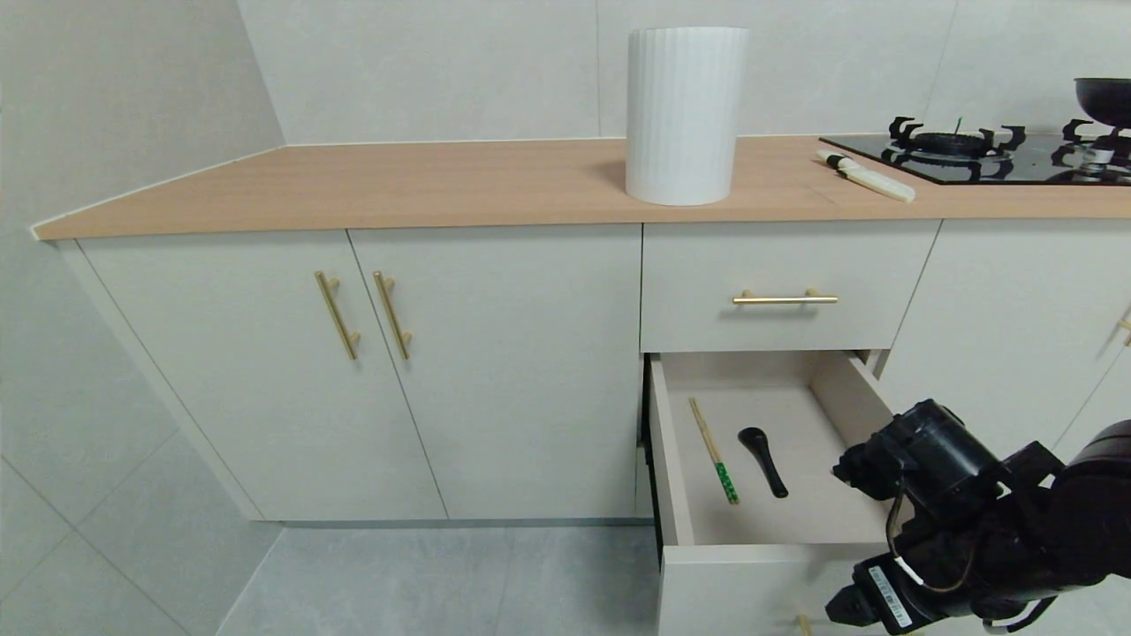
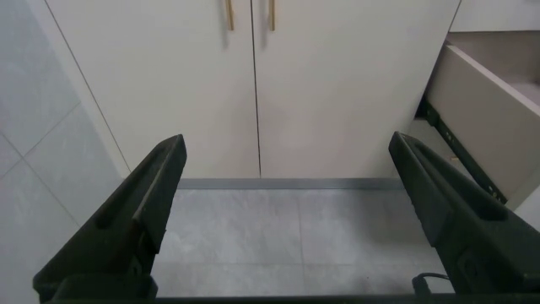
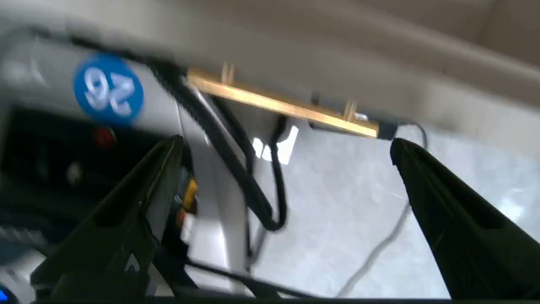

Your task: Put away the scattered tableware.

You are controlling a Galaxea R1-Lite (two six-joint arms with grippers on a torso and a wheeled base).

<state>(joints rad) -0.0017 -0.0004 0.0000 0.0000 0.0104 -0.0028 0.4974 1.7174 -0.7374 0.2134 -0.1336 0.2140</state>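
Note:
The lower drawer stands pulled out. Inside it lie a pair of wooden chopsticks with green tips and a black spoon, side by side. A white-handled utensil rests on the wooden counter beside the stove. My right arm hangs low at the drawer's front right corner. My right gripper is open, with the drawer's gold handle just beyond its fingers and nothing held. My left gripper is open and empty, facing the cabinet doors and the floor, with the drawer's side off to one edge.
A tall white ribbed cylinder stands on the counter above the drawers. A black gas stove with a dark pot sits at the far right. A shut upper drawer and two cabinet doors face me.

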